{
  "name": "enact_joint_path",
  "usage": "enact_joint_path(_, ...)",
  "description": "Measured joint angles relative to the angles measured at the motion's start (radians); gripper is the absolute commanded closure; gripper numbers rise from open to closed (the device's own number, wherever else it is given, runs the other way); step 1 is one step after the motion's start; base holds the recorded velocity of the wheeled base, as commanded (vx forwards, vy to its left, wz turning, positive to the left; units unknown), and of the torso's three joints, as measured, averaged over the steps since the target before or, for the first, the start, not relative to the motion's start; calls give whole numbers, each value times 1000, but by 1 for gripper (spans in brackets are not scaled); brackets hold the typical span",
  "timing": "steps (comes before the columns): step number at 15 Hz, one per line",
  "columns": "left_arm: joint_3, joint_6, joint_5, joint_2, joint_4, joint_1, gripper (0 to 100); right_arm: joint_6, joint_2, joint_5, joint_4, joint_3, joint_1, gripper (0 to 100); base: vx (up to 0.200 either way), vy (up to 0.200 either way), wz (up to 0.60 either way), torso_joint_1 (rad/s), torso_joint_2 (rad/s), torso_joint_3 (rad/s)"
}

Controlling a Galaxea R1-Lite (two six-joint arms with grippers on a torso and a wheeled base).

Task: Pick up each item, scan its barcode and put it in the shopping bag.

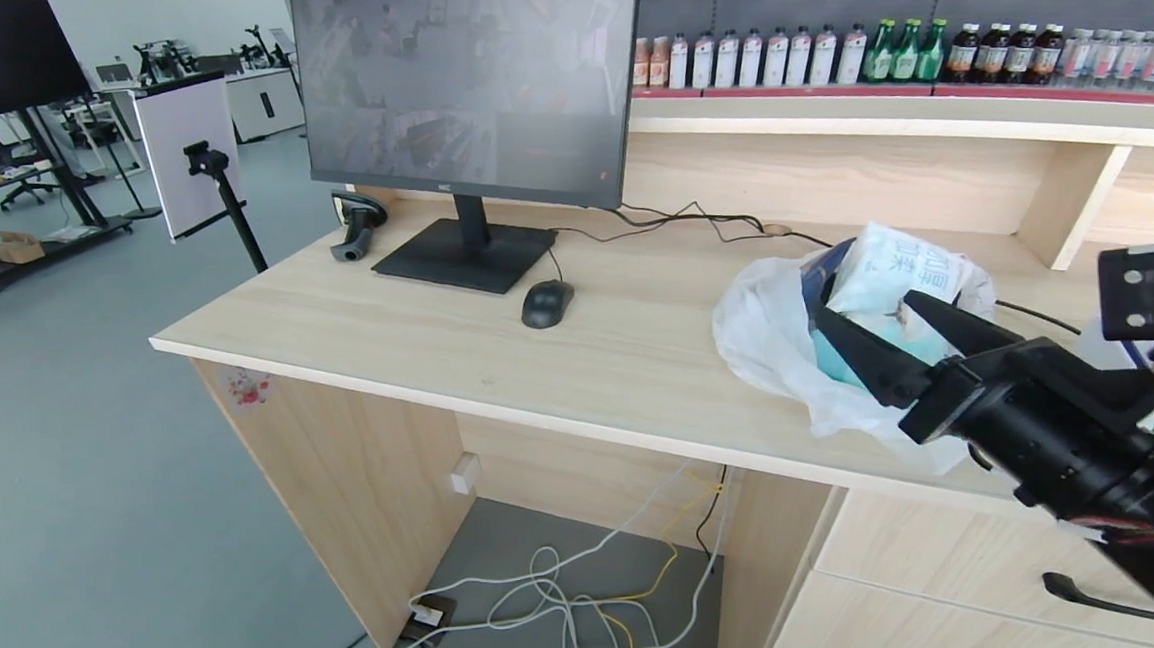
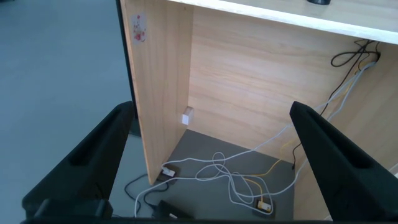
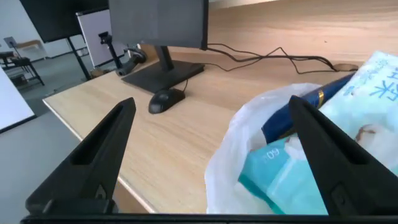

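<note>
A white plastic shopping bag (image 1: 768, 337) lies on the right part of the wooden desk (image 1: 386, 316). Inside it are a pale blue-and-white packet (image 1: 894, 269), a teal pack (image 1: 830, 364) and a dark blue item (image 1: 824, 264). My right gripper (image 1: 867, 308) hovers open just in front of the bag's mouth, nothing between its fingers. The right wrist view has the bag (image 3: 249, 130), the teal pack (image 3: 280, 171) and the packet (image 3: 379, 81) past the open gripper (image 3: 211, 109). A handheld barcode scanner (image 1: 355, 222) rests at the desk's back left. My left gripper (image 2: 211, 109) is open and empty, low down facing the desk's underside.
A monitor (image 1: 467, 80) on its stand and a black mouse (image 1: 547, 303) occupy the desk's middle, with cables trailing behind. Shelves of bottles (image 1: 821, 54) run along the back. Loose cables (image 2: 236, 180) lie on the floor under the desk. A drawer handle (image 1: 1105, 600) sits below my right arm.
</note>
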State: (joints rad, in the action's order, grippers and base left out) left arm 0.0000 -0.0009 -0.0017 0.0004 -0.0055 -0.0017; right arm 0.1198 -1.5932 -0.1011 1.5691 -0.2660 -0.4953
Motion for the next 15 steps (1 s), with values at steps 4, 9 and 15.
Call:
enact_joint_path(4,0,0,0,0,0,0,0,0,239,2,-44,237,2,0,0,0,0,0,0,0)
enact_joint_path(9,0,0,0,0,1,0,0,-47,612,43,-615,265,-9,0,0,0,0,0,0,0)
enact_joint_path(15,0,0,0,0,1,0,0,-162,1249,167,-1531,247,-19,0,0,0,0,0,0,0)
